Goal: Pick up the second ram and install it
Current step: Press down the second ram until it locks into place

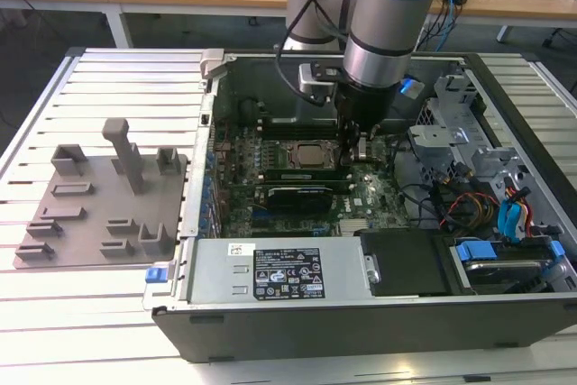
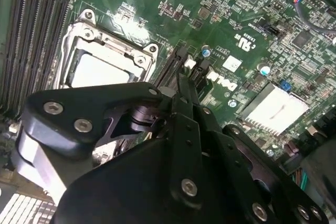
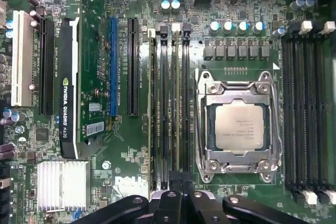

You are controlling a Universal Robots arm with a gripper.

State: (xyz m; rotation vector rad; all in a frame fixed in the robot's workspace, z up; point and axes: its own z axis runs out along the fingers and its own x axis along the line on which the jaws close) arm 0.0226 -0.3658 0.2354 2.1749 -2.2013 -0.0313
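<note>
One ram [image 3: 176, 103] seems to stand in a slot just beside the processor [image 3: 239, 127], under the gripper [image 3: 177, 190], whose grip cannot be told; seating it well likely needs the stick upright and pressed evenly.

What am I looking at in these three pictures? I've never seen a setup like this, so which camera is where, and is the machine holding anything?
The exterior view looks from off the arm at a robot arm reaching down into an open computer case on a slatted table. Its tool is low over the green motherboard, beside the square silver processor. On the exterior view's left lies a grey fixture plate with upright blocks. The two wrist views come from cameras riding on the arm, looking down past the black tool at the processor and the long memory slots next to it. Whether the tool holds the ram stick cannot be told here.
</note>
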